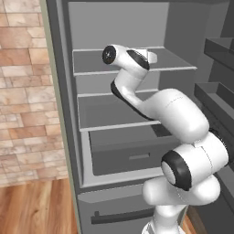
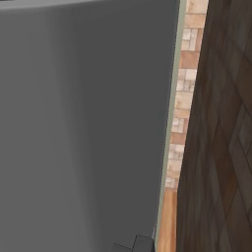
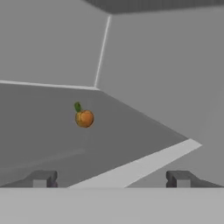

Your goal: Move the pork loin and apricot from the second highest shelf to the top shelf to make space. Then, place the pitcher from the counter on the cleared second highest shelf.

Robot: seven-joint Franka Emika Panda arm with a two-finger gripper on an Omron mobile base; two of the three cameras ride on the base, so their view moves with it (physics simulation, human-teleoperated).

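Apricot (image 3: pixel 84 118), a tiny round orange fruit with a green leaf, sits alone on a flat grey fridge shelf (image 3: pixel 48 131) ahead of wide, empty jaws; a nudge could roll it away.

I note a grey drawer (image 1: pixel 130 157) low in the open fridge, a dark handle (image 1: pixel 121 216) on the panel below. Brick wall (image 1: pixel 23 91) stands left, wood floor (image 1: pixel 36 205) beneath. Door racks (image 1: pixel 219 50) at right.
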